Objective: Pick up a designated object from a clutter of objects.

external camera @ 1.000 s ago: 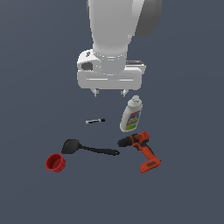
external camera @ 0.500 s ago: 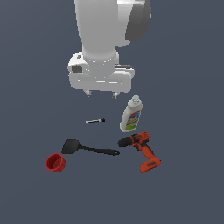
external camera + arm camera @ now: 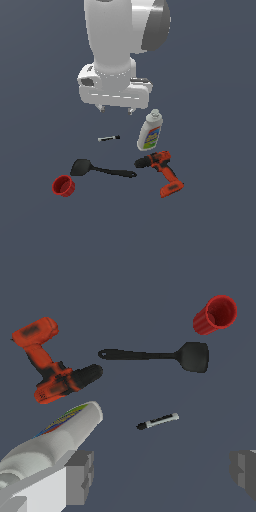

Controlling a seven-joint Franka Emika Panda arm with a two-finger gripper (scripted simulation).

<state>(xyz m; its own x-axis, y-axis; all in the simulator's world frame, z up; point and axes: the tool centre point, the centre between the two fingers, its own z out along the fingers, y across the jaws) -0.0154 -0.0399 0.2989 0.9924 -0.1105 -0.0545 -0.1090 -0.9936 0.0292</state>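
The designated object, a short thin black marker (image 3: 108, 138) with one white end, lies flat on the dark floor among the clutter. In the wrist view the marker (image 3: 158, 421) shows between the bottle and the spatula. My gripper (image 3: 116, 110) hangs open above and just behind it, touching nothing. Both fingers (image 3: 80, 476) frame the wrist view's edge with the gripper (image 3: 162, 473) gap empty.
A white bottle (image 3: 150, 131) with a colourful label lies to the exterior view's right of the marker. An orange-and-black drill (image 3: 162, 172), a long black spatula (image 3: 100, 169) and a small red cup (image 3: 63, 186) lie nearer the front.
The arm has shifted toward the exterior view's left, then dropped slightly, so the gripper now hangs over the marker. The objects have not moved.
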